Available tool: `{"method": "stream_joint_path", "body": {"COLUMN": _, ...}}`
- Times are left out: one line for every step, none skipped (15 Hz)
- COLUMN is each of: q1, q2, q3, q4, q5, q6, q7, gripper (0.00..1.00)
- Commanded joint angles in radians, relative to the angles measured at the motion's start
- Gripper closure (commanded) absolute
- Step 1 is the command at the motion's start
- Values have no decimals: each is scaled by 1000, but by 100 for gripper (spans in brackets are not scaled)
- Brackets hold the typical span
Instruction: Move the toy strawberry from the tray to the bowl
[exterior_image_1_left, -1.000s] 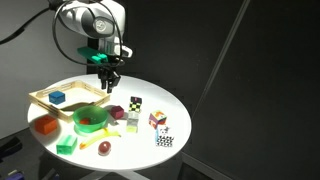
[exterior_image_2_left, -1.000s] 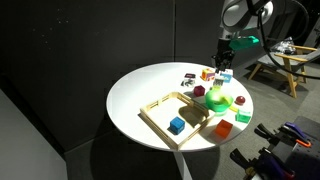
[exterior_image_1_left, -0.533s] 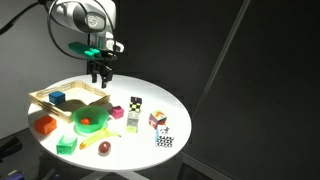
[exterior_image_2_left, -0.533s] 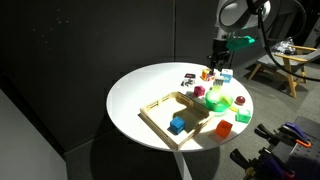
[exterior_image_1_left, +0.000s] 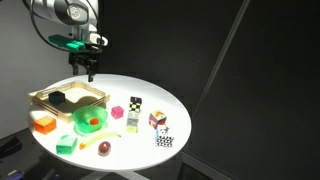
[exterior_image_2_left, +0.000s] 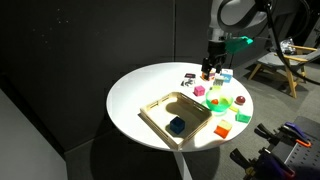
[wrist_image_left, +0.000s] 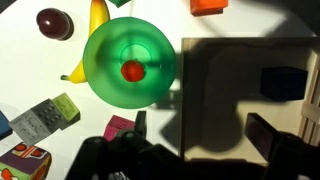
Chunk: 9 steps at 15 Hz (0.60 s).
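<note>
The toy strawberry (wrist_image_left: 131, 71) lies at the bottom of the green bowl (wrist_image_left: 105, 50), small and red. Both exterior views show the bowl (exterior_image_1_left: 90, 122) (exterior_image_2_left: 220, 100) standing beside the wooden-rimmed tray (exterior_image_1_left: 48, 104) (exterior_image_2_left: 160, 100). My gripper (exterior_image_1_left: 88, 65) (exterior_image_2_left: 208, 68) hangs high above the table, open and empty. In the wrist view the gripper (wrist_image_left: 200, 135) spreads its dark fingers wide over the shadowed tray (wrist_image_left: 306, 120), with the bowl off to the upper left.
A dark block (wrist_image_left: 280, 82) lies in the tray. Around the bowl are an orange block (exterior_image_1_left: 43, 125), a flat green block (exterior_image_1_left: 66, 144), a dark red ball (exterior_image_1_left: 103, 148), a banana (wrist_image_left: 95, 20) and patterned cubes (exterior_image_1_left: 157, 120).
The jaws have gone from partly open to wide open. The arm has swung away from above the bowl toward the tray, and its shadow now covers the tray.
</note>
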Motion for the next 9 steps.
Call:
{"method": "stream_joint_path", "body": {"q1": 9, "q2": -107, "q3": 17, "q4": -65, "q5": -3, "q6": -59, "q7": -32, "gripper": 0}}
{"method": "stream_joint_path", "body": {"q1": 11, "q2": -130, "q3": 20, "q4": -77, "q5": -1, "q6": -80, "q7": -34, "gripper": 0}}
{"method": "stream_joint_path", "body": {"q1": 14, "q2": -153, "q3": 23, "q4": -87, "q5": -3, "q6": -99, "q7": -30, "gripper": 0}}
{"method": "stream_joint_path", "body": {"q1": 16, "q2": -179, "q3": 25, "q4": -98, "q5": -1, "q6": -119, "q7": -30, "gripper": 0}}
{"method": "stream_joint_path", "body": {"q1": 17, "q2": -204, "q3": 26, "q4": -108, "q5": -2, "q6": -142, "q7": -26, "gripper": 0}}
{"method": "stream_joint_path", "body": {"q1": 17, "q2": -225, "q3": 27, "q4": -115, "q5": -3, "q6": -157, "q7": -19, "gripper": 0}}
{"method": "stream_joint_path", "body": {"q1": 18, "q2": -245, "q3": 29, "q4": -124, "q5": -6, "q6": -170, "q7": -11, "gripper": 0}}
{"method": "stream_joint_path", "body": {"q1": 17, "q2": -269, "q3": 31, "q4": -134, "q5": -10, "q6": -184, "q7": 2, "gripper": 0}}
{"method": "stream_joint_path", "body": {"q1": 16, "q2": -290, "q3": 33, "q4": -144, "q5": -13, "q6": -191, "q7": 9, "gripper": 0}}
